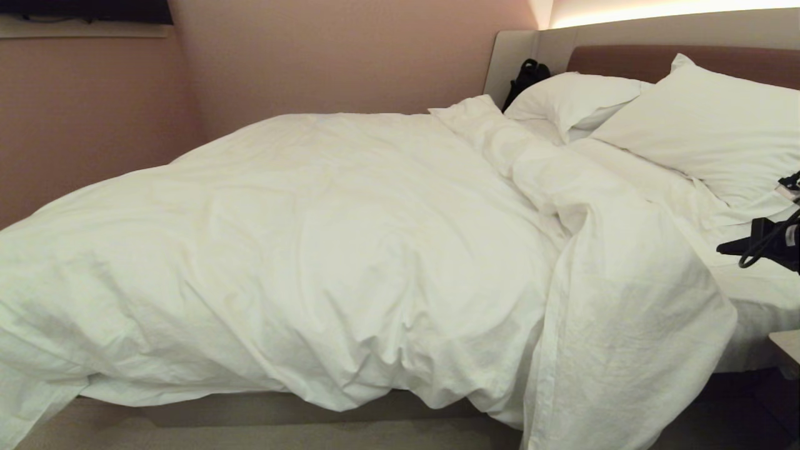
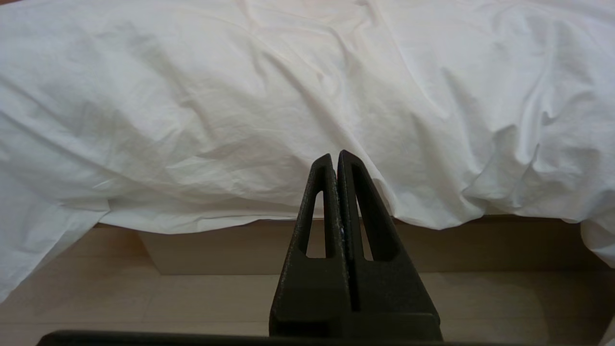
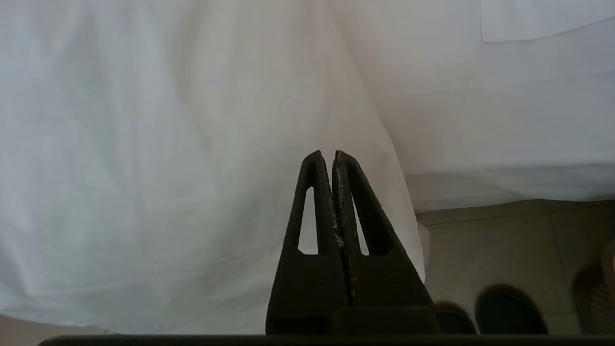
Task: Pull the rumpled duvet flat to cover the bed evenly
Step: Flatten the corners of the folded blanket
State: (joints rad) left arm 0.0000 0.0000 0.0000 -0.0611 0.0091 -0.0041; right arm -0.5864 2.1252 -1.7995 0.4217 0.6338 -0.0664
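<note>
The duvet [image 1: 312, 237] lies rumpled over the bed [image 1: 250, 409]. It is bunched toward the far left, and one flap [image 1: 625, 350] hangs over the near side down to the floor. Near the pillows the white sheet [image 1: 756, 294] is bare. My right arm [image 1: 765, 244] reaches in at the right edge, above that bare sheet. The right gripper [image 3: 329, 154] is shut and empty, close in front of the hanging duvet [image 3: 192, 168]. Lower down, the left gripper [image 2: 335, 154] is shut and empty, facing the duvet's edge [image 2: 240, 144] above the bed base [image 2: 480, 245].
Two white pillows [image 1: 575, 97] [image 1: 706, 125] lean on the brown headboard [image 1: 625, 59], with a black object [image 1: 528, 75] beside them. A nightstand corner [image 1: 789, 350] stands at the right. Dark slippers [image 3: 509, 312] lie on the floor by the bed. A wall runs along the bed's far side.
</note>
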